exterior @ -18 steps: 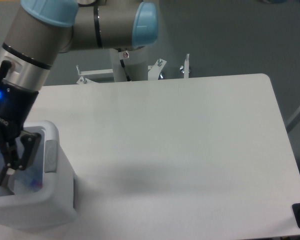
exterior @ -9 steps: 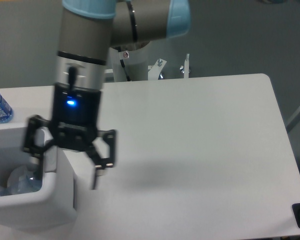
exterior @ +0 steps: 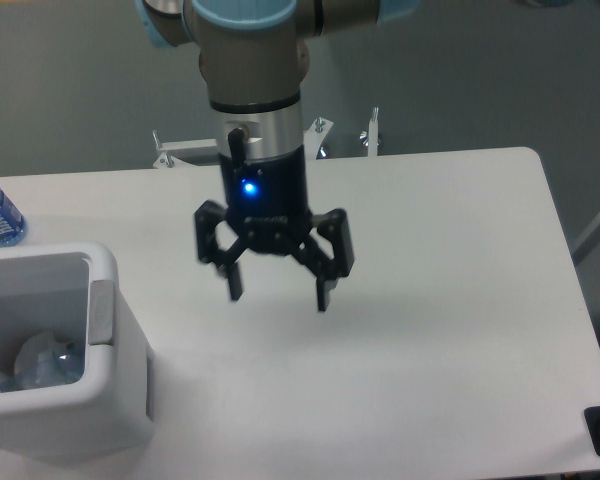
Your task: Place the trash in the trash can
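- The hand (exterior: 277,291) is held spread wide and empty above the counter (exterior: 450,300)
- Crushed bottle (exterior: 42,360) is seen inside the trash can (exterior: 105,400)
- The task is judged nearly or fully done; the wrapper cannot be made out

arm vertical, end effector (exterior: 277,292) spread wide, empty

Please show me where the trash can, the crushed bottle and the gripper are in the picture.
trash can (exterior: 115,300): fixed camera view, on its white right wall near the rim.
crushed bottle (exterior: 42,358): fixed camera view, on the clear plastic inside the can.
gripper (exterior: 278,293): fixed camera view, midway between its two open fingertips.
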